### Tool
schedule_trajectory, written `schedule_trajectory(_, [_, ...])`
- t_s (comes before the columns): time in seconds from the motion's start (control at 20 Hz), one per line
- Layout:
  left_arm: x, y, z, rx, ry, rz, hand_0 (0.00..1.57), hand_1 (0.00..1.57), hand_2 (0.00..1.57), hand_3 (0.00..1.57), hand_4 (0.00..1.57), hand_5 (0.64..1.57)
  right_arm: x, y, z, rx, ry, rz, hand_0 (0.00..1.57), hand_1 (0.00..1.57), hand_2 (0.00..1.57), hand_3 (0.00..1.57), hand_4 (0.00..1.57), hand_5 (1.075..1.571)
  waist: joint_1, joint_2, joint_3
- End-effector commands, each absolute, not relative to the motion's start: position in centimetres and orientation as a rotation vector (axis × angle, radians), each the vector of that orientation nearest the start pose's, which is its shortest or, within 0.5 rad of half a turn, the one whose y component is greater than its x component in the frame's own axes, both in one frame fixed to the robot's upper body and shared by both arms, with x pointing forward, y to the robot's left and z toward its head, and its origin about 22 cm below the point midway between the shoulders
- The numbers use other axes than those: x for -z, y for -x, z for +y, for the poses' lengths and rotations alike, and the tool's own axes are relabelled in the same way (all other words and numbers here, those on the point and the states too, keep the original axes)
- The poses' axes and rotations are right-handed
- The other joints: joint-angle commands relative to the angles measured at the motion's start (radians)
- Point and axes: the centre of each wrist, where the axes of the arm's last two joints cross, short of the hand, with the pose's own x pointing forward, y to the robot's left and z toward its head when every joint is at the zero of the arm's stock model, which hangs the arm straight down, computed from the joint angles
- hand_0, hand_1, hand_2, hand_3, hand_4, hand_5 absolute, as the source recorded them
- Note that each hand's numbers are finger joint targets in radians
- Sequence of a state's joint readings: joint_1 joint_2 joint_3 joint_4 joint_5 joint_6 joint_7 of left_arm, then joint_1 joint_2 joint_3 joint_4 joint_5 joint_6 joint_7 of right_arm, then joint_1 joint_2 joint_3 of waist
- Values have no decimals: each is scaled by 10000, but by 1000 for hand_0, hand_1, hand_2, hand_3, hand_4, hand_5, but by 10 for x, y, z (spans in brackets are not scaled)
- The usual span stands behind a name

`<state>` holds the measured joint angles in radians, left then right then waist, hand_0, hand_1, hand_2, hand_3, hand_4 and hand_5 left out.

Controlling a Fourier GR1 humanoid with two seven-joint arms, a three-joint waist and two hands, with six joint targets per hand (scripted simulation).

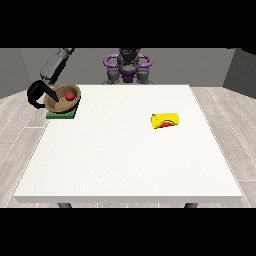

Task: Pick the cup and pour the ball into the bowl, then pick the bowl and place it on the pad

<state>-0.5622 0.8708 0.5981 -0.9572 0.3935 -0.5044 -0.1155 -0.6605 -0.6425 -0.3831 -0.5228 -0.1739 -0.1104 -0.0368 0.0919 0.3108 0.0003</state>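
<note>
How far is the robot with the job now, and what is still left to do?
Pouring looks done: the red ball is in the bowl, and the yellow cup lies on its side on the table. In hand: the hand at the view's left is at the bowl, which sits tilted over the green pad. Left: settling the bowl flat and letting go.

Table (125, 165): large, white, rectangular.
Pad (62, 115): green, flat at the far corner on the view's left, sticking out a little over the edge.
Cup (165, 120): yellow with a red patch, on its side, right of the table's middle.
</note>
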Motion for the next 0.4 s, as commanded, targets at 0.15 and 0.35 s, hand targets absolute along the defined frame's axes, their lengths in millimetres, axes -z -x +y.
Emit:
schedule_trajectory(0.15, [-219,-301,499,802,-1994,-19459,0,0,0,0,1190,1569,-76,-354,-462,2796,5626,-12429,0,0,0,0,0,1407,297,-947,4])
schedule_trajectory(0.35, [-173,-308,492,234,-2107,-18386,0,0,0,0,1190,1569,-121,-363,-467,1739,5539,-12395,0,0,0,0,200,1375,-389,-2028,-14])
